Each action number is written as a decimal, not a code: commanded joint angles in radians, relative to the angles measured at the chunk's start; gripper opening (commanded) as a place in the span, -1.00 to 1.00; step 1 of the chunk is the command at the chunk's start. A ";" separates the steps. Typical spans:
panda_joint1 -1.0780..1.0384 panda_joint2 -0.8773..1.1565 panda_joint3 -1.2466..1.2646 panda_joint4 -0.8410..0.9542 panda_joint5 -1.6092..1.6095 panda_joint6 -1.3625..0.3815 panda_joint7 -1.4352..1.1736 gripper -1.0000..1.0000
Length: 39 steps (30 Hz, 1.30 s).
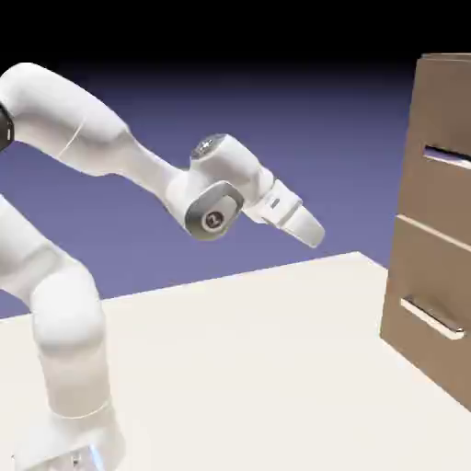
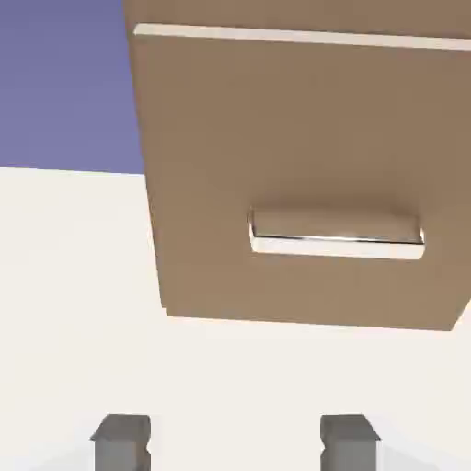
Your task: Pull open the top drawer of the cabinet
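The cabinet (image 1: 443,92) stands at the right edge of the exterior view. Its top drawer (image 1: 440,195) is the upper brown front, and the silver bar handle (image 1: 449,156) runs about halfway down it. My gripper (image 1: 315,237) hangs in the air well to the left of the cabinet, about level with the top drawer's lower edge and pointing down towards the right. In the hand view both grey fingertips (image 2: 120,442) stand wide apart with nothing between them, so my gripper (image 2: 235,446) is open. Only a brown strip (image 2: 294,14) shows above the pale line there.
The lower drawer front (image 2: 276,138) fills most of the hand view, with its silver handle (image 2: 336,237) right of centre. In the exterior view this lower front (image 1: 425,276) sticks out slightly past the upper one. Below lies the cream table (image 1: 258,368).
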 commanded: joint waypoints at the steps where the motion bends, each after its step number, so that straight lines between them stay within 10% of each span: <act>1: -0.023 0.018 0.024 0.015 -0.044 -0.002 -0.036 0.00; 39: -0.898 0.689 0.931 0.603 -1.696 -0.081 -1.389 0.00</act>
